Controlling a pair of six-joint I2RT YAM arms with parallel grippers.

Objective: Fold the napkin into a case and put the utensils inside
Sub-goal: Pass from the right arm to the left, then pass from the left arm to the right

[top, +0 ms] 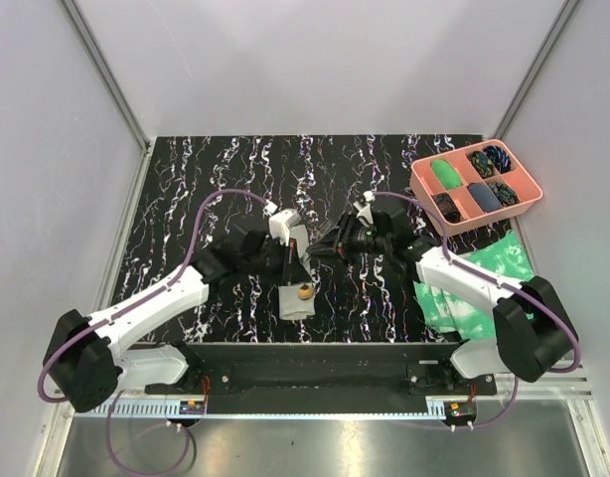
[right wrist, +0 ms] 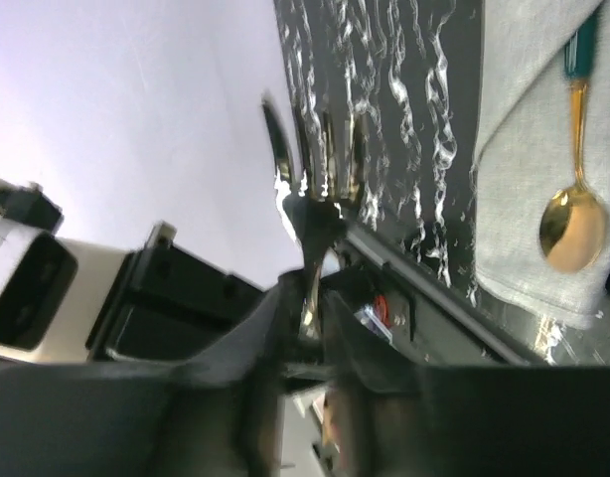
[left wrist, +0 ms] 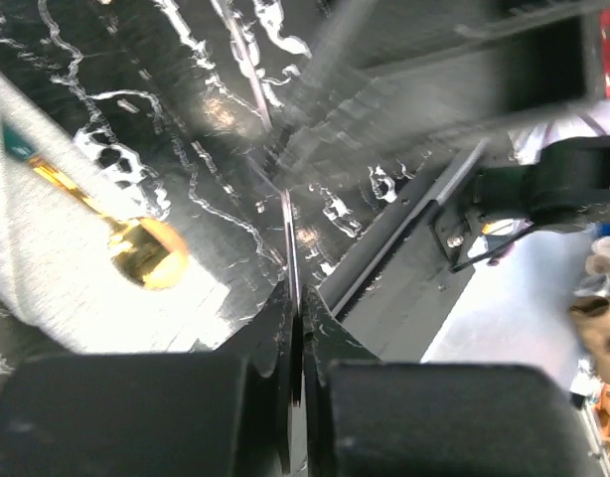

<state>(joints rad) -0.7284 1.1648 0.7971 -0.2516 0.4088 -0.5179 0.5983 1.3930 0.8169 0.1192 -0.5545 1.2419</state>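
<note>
The grey napkin (top: 293, 306) lies folded into a narrow case near the mat's front edge. A gold spoon (top: 305, 292) with a teal handle lies on it. My left gripper (top: 299, 264) hangs well above the case. In the left wrist view it (left wrist: 297, 308) is shut on a thin metal utensil (left wrist: 289, 234) seen edge-on; beside it are the spoon (left wrist: 146, 253) and napkin (left wrist: 57, 229). My right gripper (top: 327, 245) faces it closely. In the right wrist view its jaws (right wrist: 310, 298) stand slightly apart around the neck of a fork (right wrist: 315, 164), tines outward. Spoon (right wrist: 573, 229) and napkin (right wrist: 524, 169) show at right.
A pink compartmented tray (top: 421, 189) with dark and green pieces stands at the back right. A green-and-white mottled sheet (top: 484, 273) lies under the right arm. The black marbled mat (top: 206, 199) covers the table, and the arms' base rail (top: 315, 373) runs along its near edge.
</note>
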